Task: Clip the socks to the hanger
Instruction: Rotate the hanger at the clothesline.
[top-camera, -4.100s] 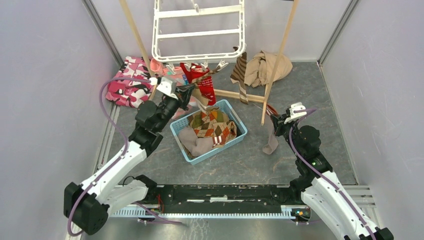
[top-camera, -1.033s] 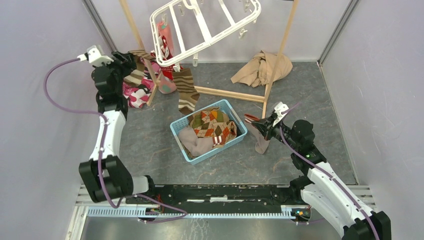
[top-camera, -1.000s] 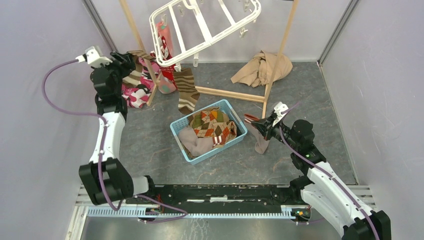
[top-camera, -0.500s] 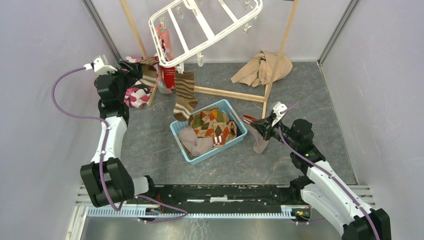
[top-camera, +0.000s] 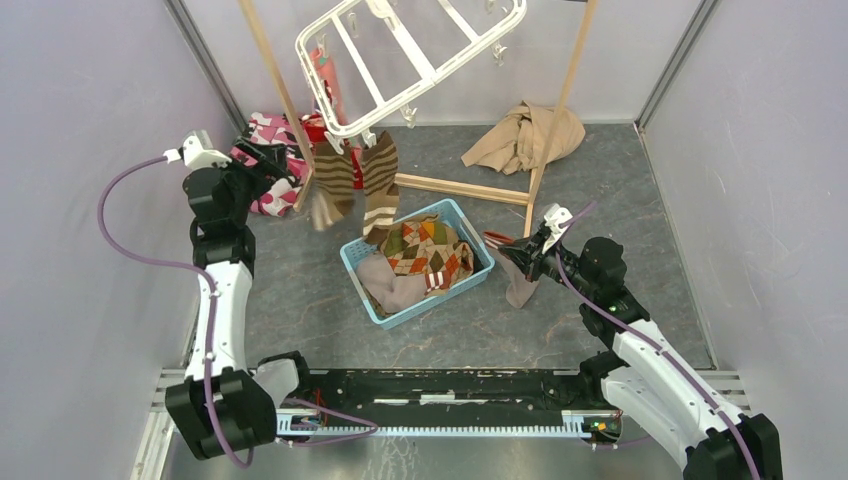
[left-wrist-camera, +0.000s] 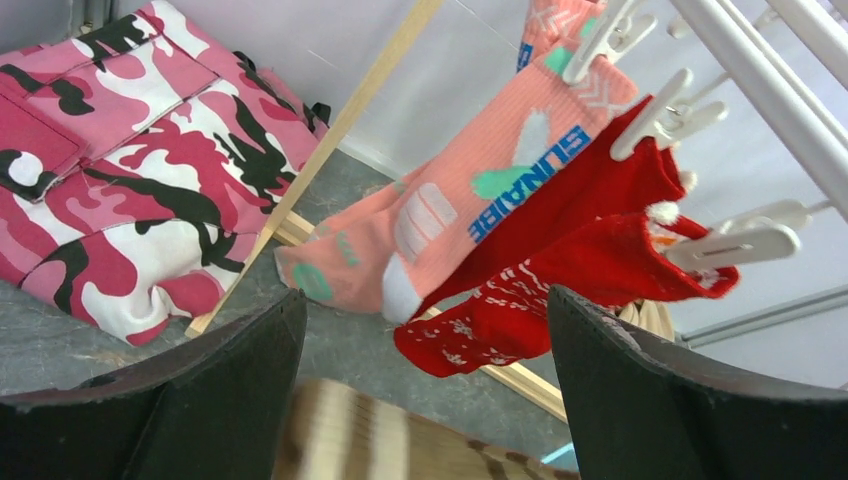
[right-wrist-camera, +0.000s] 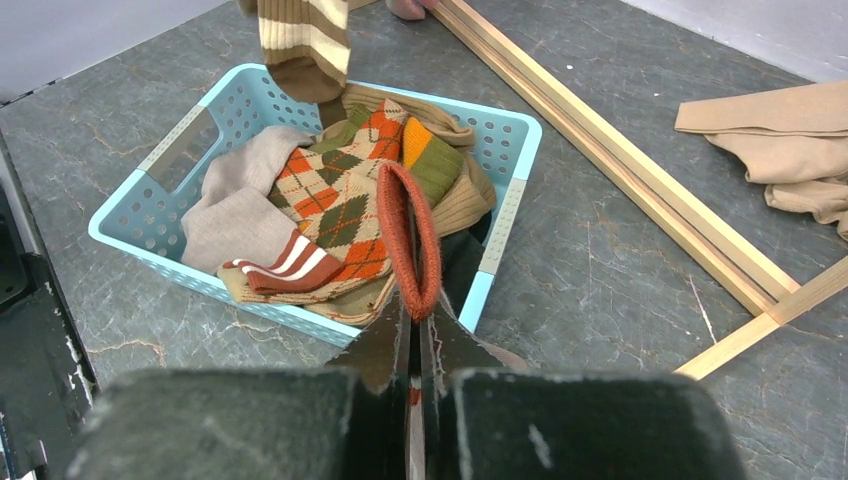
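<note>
The white hanger (top-camera: 410, 60) hangs tilted at the back. Two brown-striped socks (top-camera: 335, 190) (top-camera: 380, 190) dangle from its near edge, the left one blurred. In the left wrist view, a pink sock (left-wrist-camera: 480, 190) and a red sock (left-wrist-camera: 560, 270) hang from white clips (left-wrist-camera: 740, 240). My left gripper (top-camera: 268, 165) (left-wrist-camera: 425, 400) is open just left of these socks, holding nothing; a blurred striped sock (left-wrist-camera: 400, 440) shows below its fingers. My right gripper (top-camera: 510, 248) (right-wrist-camera: 415, 330) is shut on the orange cuff (right-wrist-camera: 408, 240) of a sock that droops to the floor (top-camera: 518, 285).
A blue basket (top-camera: 470, 225) (right-wrist-camera: 150, 245) in the middle holds an argyle sock (top-camera: 425, 250) (right-wrist-camera: 340, 200) and several others. A pink camouflage garment (top-camera: 262, 170) (left-wrist-camera: 120, 190) lies back left, a beige cloth (top-camera: 525, 135) (right-wrist-camera: 790, 140) back right. Wooden rack poles (top-camera: 460, 188) cross the floor.
My left gripper opened and let go of the striped sock, which swung right to hang beside the other one. The left arm moved to the left. The right arm moved a little to the left.
</note>
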